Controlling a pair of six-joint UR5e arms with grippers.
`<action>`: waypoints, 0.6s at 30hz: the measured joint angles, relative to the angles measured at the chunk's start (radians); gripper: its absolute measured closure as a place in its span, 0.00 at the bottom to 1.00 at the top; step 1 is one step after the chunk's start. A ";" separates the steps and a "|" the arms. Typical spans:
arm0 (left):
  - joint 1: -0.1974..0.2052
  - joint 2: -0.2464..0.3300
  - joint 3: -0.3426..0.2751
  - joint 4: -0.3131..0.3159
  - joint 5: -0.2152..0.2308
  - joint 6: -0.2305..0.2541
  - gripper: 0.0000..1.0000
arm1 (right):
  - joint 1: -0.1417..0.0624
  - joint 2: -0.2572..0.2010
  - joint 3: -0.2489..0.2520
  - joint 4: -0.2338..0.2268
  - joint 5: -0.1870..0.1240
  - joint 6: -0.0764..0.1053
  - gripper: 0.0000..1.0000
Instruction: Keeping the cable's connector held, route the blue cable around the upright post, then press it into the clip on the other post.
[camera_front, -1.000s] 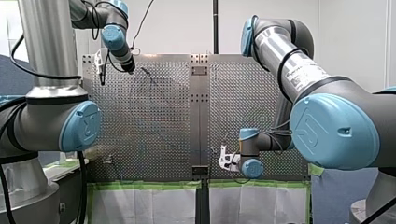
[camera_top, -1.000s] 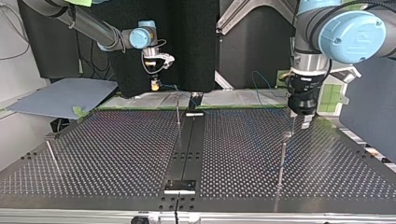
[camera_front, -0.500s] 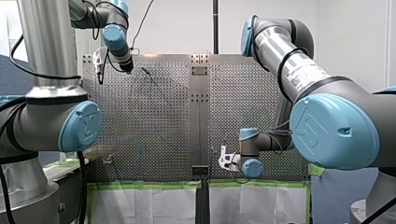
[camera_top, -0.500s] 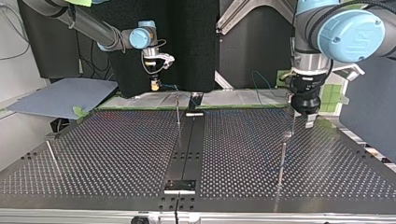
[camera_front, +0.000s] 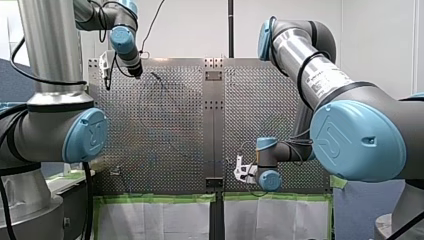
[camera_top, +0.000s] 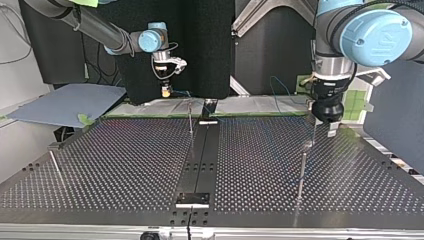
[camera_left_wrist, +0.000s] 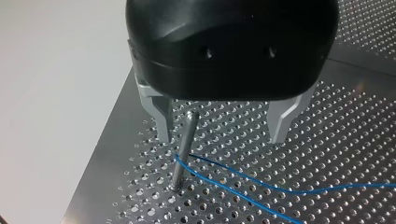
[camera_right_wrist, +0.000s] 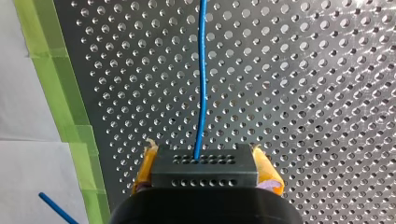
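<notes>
In the right wrist view my right gripper (camera_right_wrist: 203, 156), with yellow pads, is shut on the black connector block (camera_right_wrist: 203, 173). The blue cable (camera_right_wrist: 201, 84) runs straight out ahead of it over the perforated plate. In the left wrist view my left gripper (camera_left_wrist: 223, 128) hangs open just above an upright metal post (camera_left_wrist: 183, 149), its metal fingers (camera_left_wrist: 160, 116) standing to either side. The blue cable (camera_left_wrist: 243, 179) bends around that post low down and trails off as two strands. In the top view this post (camera_top: 302, 170) stands below my left gripper (camera_top: 322, 130).
A second post (camera_top: 190, 117) stands at the plate's middle strip and a third (camera_top: 55, 167) near the top view's left edge. Green tape (camera_right_wrist: 56, 84) lines the plate's edge beside my right gripper (camera_top: 166, 91). A grey board (camera_top: 65, 102) lies off the plate.
My left gripper has risen a little and shifted slightly toward the top view's right, staying open. My right gripper has not moved.
</notes>
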 joint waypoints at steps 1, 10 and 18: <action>0.000 0.000 0.000 0.000 0.000 0.000 0.00 | 0.000 0.000 0.000 0.000 0.000 0.000 1.00; -0.008 -0.002 0.000 0.000 0.003 0.034 0.00 | 0.000 0.000 -0.003 0.002 0.000 0.000 1.00; -0.032 -0.015 0.002 -0.007 0.003 0.113 0.00 | 0.000 -0.001 -0.003 0.000 0.000 -0.001 1.00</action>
